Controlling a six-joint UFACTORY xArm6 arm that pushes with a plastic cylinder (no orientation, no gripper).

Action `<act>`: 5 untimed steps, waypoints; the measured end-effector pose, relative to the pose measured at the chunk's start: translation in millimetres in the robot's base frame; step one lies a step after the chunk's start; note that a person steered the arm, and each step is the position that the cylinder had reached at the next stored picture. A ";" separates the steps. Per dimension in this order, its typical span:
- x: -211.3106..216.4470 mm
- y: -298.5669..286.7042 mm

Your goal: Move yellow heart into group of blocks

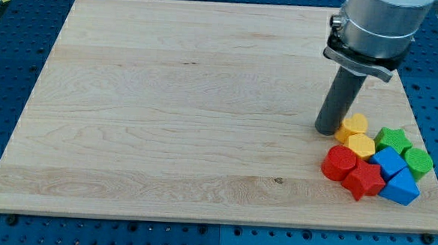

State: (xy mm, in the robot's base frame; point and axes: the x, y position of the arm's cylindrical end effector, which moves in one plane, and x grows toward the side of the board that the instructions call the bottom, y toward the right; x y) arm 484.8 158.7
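Note:
The yellow heart (352,126) lies at the upper left of a cluster of blocks near the board's lower right corner. It touches a yellow hexagon (362,146) just below it. My tip (327,131) stands on the board right at the heart's left side, touching it or nearly so. The cluster also holds a red cylinder (339,162), a red star (363,179), a blue cube (389,161), a blue triangle (402,189), a green star (393,138) and a green block (418,161).
The wooden board (167,112) lies on a blue perforated table. The cluster sits close to the board's right and bottom edges. The arm's grey body (374,25) hangs over the upper right corner.

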 end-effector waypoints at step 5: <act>-54.9 -12.6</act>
